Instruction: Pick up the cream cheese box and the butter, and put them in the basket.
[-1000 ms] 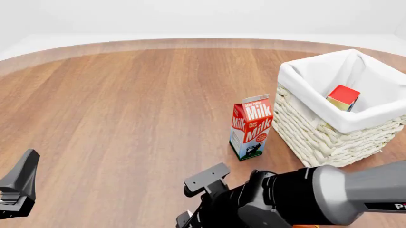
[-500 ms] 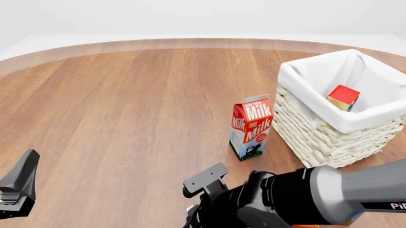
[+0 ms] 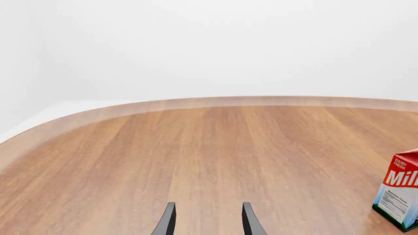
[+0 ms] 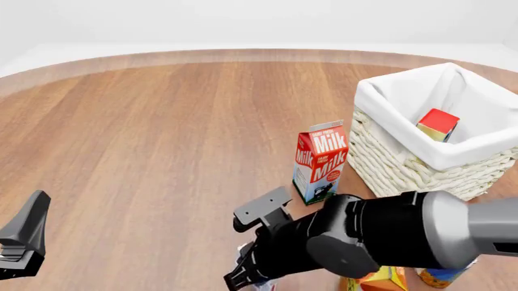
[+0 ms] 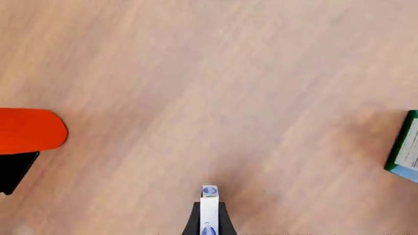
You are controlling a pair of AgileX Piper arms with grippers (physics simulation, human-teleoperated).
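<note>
Cream cheese box [image 5: 208, 210]: seen edge-on in the right wrist view as a thin white slab with blue print, clamped between the 2 dark fingers of the right gripper [image 5: 208, 221] and clear of the table. In the front view the right gripper [image 4: 252, 280] sits at the bottom edge, near-left of the milk carton [image 4: 319, 162]; the box itself is mostly hidden there by the arm. Its print is too small to read.

Butter [image 4: 438, 124]: lies inside the basket [image 4: 404, 167], tilted against the cloth lining, red end and a yellow side showing; the rest is hidden below the rim. No lettering legible from this angle. The basket stands just right of the milk carton, cut off at the frame's right edge.

Milk carton: upright, red and white, "Milk" readable on 2 faces, "DAIRY FRESH" above it, green base band. In the left wrist view it [image 3: 398, 191] is cropped at the frame edge.

Partly hidden under the right arm, below the basket: an orange carton top [image 4: 380, 280] and a round can [image 4: 441, 276], neither readable.

Left gripper [image 3: 207, 220]: only 2 dark fingertips show, spread apart with nothing between them, over bare wood. In the front view it [image 4: 24, 239] is far left of the carton, cut off.

Surface: wood-grain table [image 4: 162, 139] with a curved far edge; plain white surround.
</note>
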